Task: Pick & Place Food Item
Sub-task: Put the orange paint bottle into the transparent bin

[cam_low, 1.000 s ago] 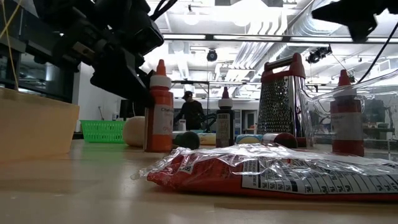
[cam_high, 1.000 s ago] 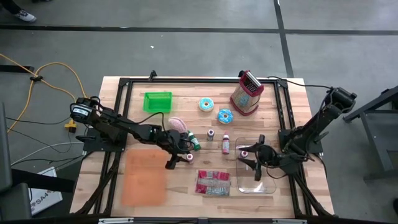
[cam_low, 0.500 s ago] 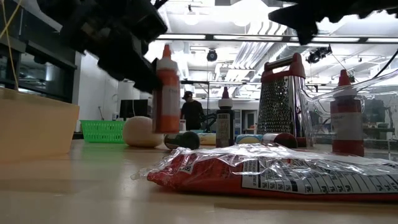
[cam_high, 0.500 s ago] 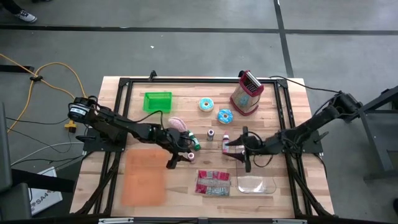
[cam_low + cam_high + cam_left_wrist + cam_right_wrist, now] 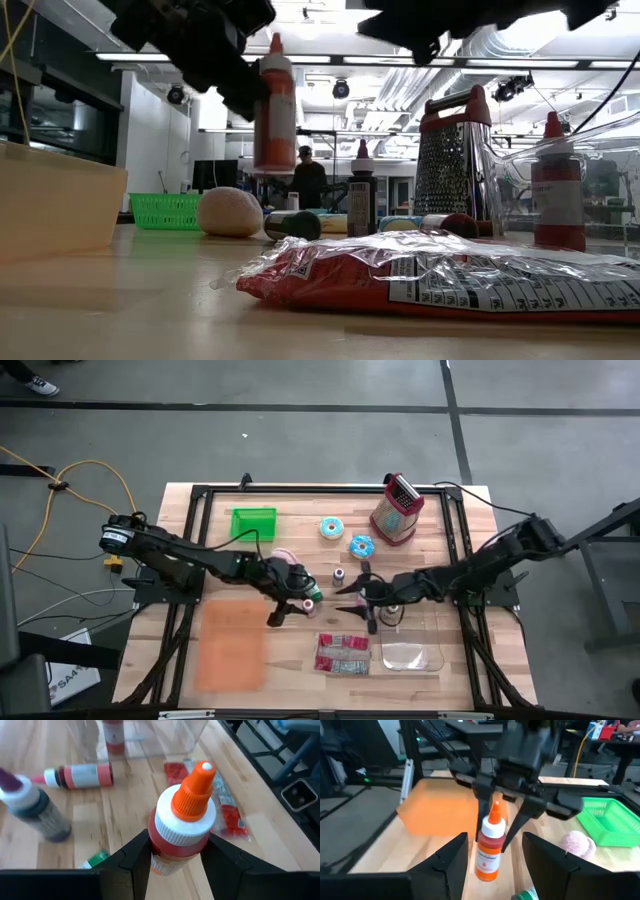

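A wooden table (image 5: 250,670) inside a black frame is standing on a grey concrete floor, with an open workshop showing behind it in the low view. The left gripper (image 5: 175,857) is clamping an orange-capped sauce bottle (image 5: 182,827) by its red body, holding it upright in the air above the table's middle (image 5: 274,105). The right gripper (image 5: 492,852) is hovering just beside it with fingers spread wide, holding nothing and facing the bottle (image 5: 489,847). A red snack packet (image 5: 343,653) is lying near the front edge. A clear container (image 5: 412,657) has a red bottle standing in it, and a green basket (image 5: 253,523) is sitting empty. A person is standing far back (image 5: 305,180).
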Robot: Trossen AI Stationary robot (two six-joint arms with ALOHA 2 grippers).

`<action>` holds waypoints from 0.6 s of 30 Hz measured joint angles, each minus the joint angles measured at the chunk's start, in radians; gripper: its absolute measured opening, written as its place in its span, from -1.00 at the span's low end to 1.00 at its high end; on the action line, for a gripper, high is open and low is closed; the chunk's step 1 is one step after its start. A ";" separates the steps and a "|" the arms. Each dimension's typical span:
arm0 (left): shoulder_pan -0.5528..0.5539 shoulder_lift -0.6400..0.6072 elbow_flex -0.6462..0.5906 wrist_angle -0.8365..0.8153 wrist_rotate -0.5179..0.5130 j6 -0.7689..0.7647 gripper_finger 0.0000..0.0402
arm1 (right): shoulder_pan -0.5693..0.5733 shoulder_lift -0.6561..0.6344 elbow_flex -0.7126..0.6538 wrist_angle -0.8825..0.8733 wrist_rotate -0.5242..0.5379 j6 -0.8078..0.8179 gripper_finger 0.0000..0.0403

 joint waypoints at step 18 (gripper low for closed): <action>0.022 0.004 0.132 -0.074 -0.020 0.054 -0.26 | 0.001 0.057 0.050 0.002 -0.001 -0.057 -0.13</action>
